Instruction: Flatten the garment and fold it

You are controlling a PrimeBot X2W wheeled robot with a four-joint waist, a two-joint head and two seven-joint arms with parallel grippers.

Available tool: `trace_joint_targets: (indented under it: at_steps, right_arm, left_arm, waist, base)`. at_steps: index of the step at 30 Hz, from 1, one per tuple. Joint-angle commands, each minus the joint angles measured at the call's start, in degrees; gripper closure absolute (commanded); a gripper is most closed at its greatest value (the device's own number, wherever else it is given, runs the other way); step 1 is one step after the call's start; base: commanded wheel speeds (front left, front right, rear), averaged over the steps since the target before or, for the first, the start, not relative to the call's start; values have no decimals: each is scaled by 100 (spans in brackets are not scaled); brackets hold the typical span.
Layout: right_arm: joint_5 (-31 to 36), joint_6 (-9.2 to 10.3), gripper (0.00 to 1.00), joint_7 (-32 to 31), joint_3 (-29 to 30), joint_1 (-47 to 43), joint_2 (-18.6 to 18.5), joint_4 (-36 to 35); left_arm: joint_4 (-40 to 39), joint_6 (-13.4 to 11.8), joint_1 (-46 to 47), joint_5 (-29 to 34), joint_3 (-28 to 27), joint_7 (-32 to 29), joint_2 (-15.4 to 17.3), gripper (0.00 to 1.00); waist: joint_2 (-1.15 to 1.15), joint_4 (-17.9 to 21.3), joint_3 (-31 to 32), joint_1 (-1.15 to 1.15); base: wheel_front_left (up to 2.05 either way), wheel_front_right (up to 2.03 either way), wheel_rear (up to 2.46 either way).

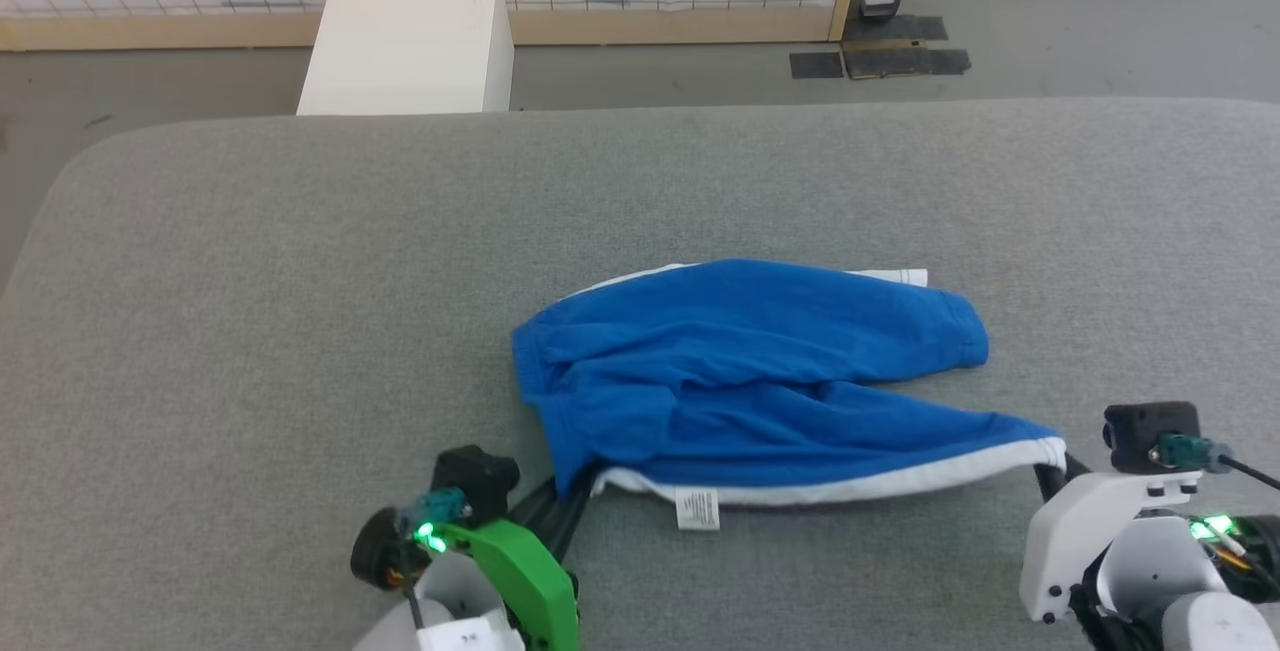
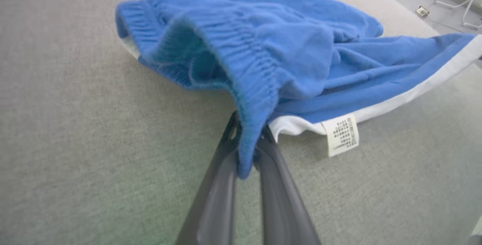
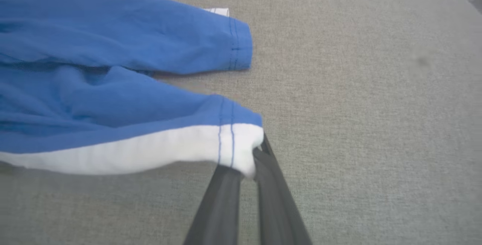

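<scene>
On the grey padded surface (image 1: 250,331) before you, the garment (image 1: 740,371) lies rumpled, not yet flat or folded. Your left gripper (image 2: 248,139) pinches its waistband corner (image 2: 252,98) and your right gripper (image 3: 256,158) its white-trimmed hem (image 3: 237,143), so spreading and folding remain.

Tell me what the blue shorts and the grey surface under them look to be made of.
Shorts: soft matte knit, likely cotton jersey; it drapes in loose wrinkles and the waistband gathers. Grey surface: matte woven upholstery cloth, probably over padding; fine weave grain, rounded edge.
</scene>
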State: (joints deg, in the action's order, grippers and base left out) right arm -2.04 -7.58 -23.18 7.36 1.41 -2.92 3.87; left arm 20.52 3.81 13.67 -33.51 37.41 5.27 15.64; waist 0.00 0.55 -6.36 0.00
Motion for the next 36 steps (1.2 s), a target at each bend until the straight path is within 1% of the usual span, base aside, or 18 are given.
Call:
trace_joint_targets:
  at_steps: [1,3,6,8,11,13,16,17,19,22,24,27,29,32,36]
  right_arm:
    - [-46,9,100,-15,-2,-44,4,-187]
    - [-66,9,100,-119,-59,-23,4,-477]
    - [24,9,100,-389,-260,227,-5,-893]
    - [55,9,100,-581,-474,580,-145,-1065]
    - [-71,9,100,-867,-851,1326,-446,-1099]
    - [-189,9,100,-1050,-1106,1963,-691,-966]
    - [-331,9,100,-1217,-1447,3057,-1002,-551]
    - [-429,9,100,-1243,-1627,3790,-1110,-196]
    - [-455,9,100,-1206,-1734,4427,-1158,125]
    - [-357,9,100,-978,-1829,5464,-1153,671]
    - [-235,9,100,-763,-1805,6050,-1100,974]
    - [-12,9,100,-349,-1709,6806,-990,1354]
    - [120,9,100,-89,-1611,7174,-915,1540]
    - [239,9,100,177,-1539,7494,-850,1816]
    - [158,9,100,265,-1677,7369,-885,2108]
  left_arm:
    - [-165,-48,-1,-36,-81,73,75,100]
    - [-481,-23,62,-170,-205,90,99,100]
    - [-999,61,320,-429,-376,-120,182,100]
    - [-1301,131,607,-628,-484,-346,248,100]
    - [-1584,218,1207,-996,-672,-771,332,100]
    - [-1635,252,1717,-1284,-844,-1094,375,100]
    - [-1476,270,2600,-1574,-1088,-1566,451,100]
    - [-1261,243,3210,-1641,-1248,-1764,482,100]
    - [-1036,190,3738,-1646,-1385,-1842,477,100]
    - [-627,86,4586,-1574,-1605,-1757,412,100]
    - [-399,11,5075,-1523,-1762,-1570,337,100]
    - [-95,-67,5715,-1454,-2017,-1143,234,100]
    - [74,-76,6027,-1429,-2145,-876,178,100]
    - [317,-12,6282,-1397,-2191,-631,124,100]
    - [567,121,6128,-1371,-2034,-607,141,100]
  waist:
    - [0,41,48,0]
    - [0,62,55,0]
    - [0,105,-28,0]
    - [0,145,-147,0]
    - [0,211,-379,0]
    - [0,263,-572,0]
    - [0,346,-913,0]
    - [0,402,-1144,0]
    - [0,449,-1342,0]
    - [0,519,-1635,0]
    - [0,547,-1805,0]
    - [0,580,-1996,0]
    - [0,580,-2085,0]
    - [0,542,-2165,0]
    - [0,468,-2182,0]
  base:
    - [0,0,0]
    - [0,0,0]
    - [0,0,0]
    - [0,0,0]
    - [0,0,0]
    - [0,0,0]
    - [0,0,0]
    - [0,0,0]
    - [0,0,0]
    - [0,0,0]
    - [0,0,0]
    - [0,0,0]
    - [0,0,0]
    - [0,0,0]
    - [0,0,0]
